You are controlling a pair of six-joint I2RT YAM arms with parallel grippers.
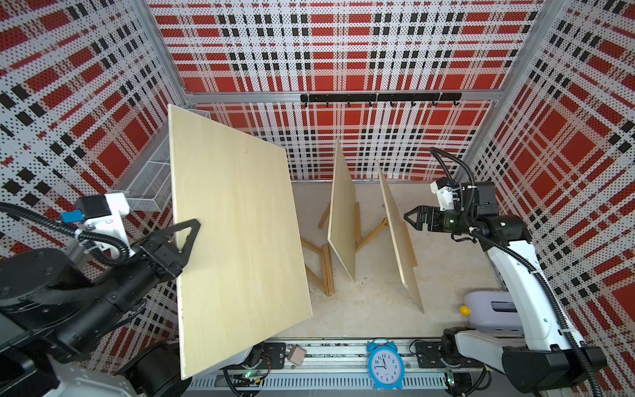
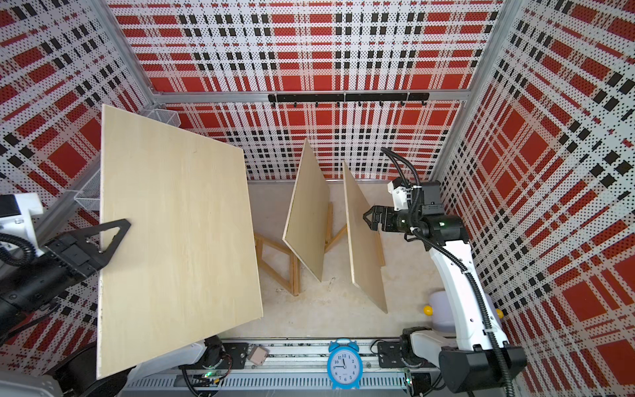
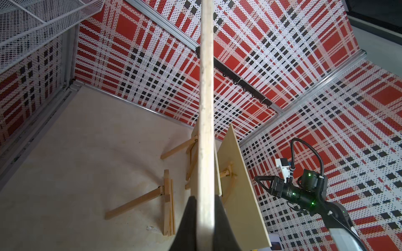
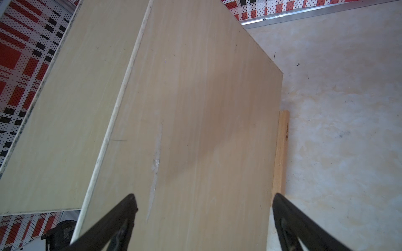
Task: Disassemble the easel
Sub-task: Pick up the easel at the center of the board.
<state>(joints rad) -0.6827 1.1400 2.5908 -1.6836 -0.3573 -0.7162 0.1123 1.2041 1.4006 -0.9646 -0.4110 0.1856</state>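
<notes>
Blue alarm clock (image 1: 382, 366) at the front edge, seen in both top views (image 2: 344, 366): black numerals 1 to 12 run round its white dial, easy to read. There is a tiny line of print below the dial's centre, too small to make out. In the right wrist view, the wooden easel strip (image 4: 282, 139) carries a small dark stamp, illegible. The left arm's white camera bracket also bears a small mark.

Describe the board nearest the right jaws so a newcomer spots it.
Under the back wall's black hook rail, two boards lean on wooden easels. It is the right board, beside the open right jaws; the middle board is farther off, and the left jaws hold a third board.
</notes>
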